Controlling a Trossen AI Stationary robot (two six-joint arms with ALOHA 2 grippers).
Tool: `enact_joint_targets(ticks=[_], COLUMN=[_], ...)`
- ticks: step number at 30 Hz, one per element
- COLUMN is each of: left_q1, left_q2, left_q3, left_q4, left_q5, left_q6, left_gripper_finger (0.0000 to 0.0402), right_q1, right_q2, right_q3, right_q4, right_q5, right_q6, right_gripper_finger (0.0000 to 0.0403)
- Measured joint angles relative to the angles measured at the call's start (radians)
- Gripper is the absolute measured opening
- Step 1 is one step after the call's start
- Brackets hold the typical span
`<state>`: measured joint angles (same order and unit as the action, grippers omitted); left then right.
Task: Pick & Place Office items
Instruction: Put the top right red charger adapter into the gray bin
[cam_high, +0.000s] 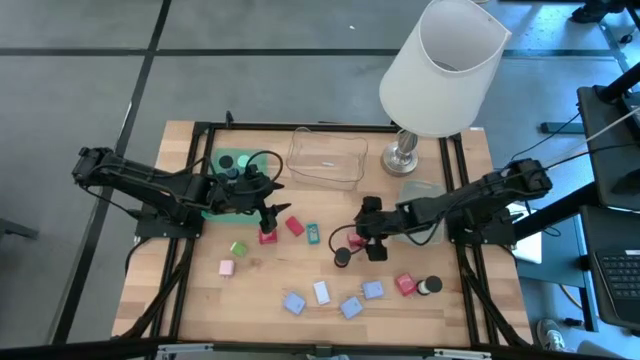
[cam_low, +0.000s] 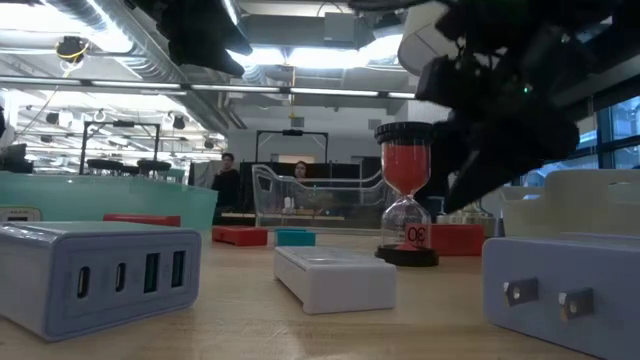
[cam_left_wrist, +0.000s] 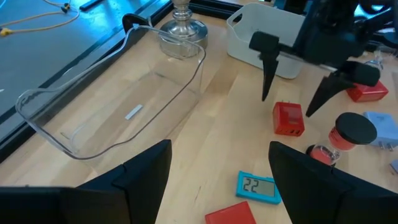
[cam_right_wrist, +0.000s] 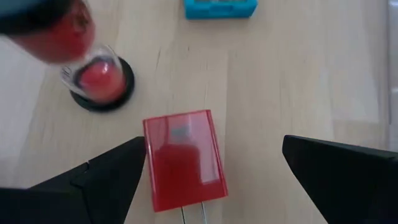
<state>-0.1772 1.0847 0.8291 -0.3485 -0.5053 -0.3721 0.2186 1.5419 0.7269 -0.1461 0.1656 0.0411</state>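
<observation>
The office items lie scattered on the wooden table. My right gripper (cam_right_wrist: 214, 146) is open and points down over a red plug block (cam_right_wrist: 183, 158), one finger on each side, without touching it. A red sand timer with black ends (cam_right_wrist: 96, 78) stands right beside it. My left gripper (cam_left_wrist: 219, 152) is open and hovers over a teal clock piece (cam_left_wrist: 257, 186) and a red block (cam_left_wrist: 230, 214). In the high view my left gripper (cam_high: 267, 218) is above a red block (cam_high: 267, 237), and my right gripper (cam_high: 362, 235) is at mid-table.
A big white lamp (cam_high: 440, 70) stands at the far edge, with a clear tray (cam_high: 327, 158) beside it, a green tray (cam_high: 225, 185) under my left arm and a grey tray (cam_high: 420, 192) under my right. Light-blue, pink and green pieces (cam_high: 350, 306) lie toward the near edge.
</observation>
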Motion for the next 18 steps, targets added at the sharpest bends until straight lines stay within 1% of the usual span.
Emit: enact_joint_targets(ticks=[4,12,18], left_q1=[0.000,0.000,0.000], left_q2=[0.000,0.000,0.000], left_q3=[0.000,0.000,0.000], left_q4=[0.000,-0.014,-0.022], left_q5=[0.000,0.001,0.001], left_q6=[0.000,0.000,0.000], left_gripper_finger=[0.0266,0.0266,0.0266], right_q1=[-0.009,-0.019,-0.019], right_q2=[0.029,0.063,0.087], right_q3=[0.000,-0.001,-0.001], right_q4=[0.002,-0.002,-0.001], right_q5=[-0.008,-0.081,-0.086], right_q6=[-0.001,0.027,0.028], right_gripper_finger=[0.0382,0.0382,0.0382])
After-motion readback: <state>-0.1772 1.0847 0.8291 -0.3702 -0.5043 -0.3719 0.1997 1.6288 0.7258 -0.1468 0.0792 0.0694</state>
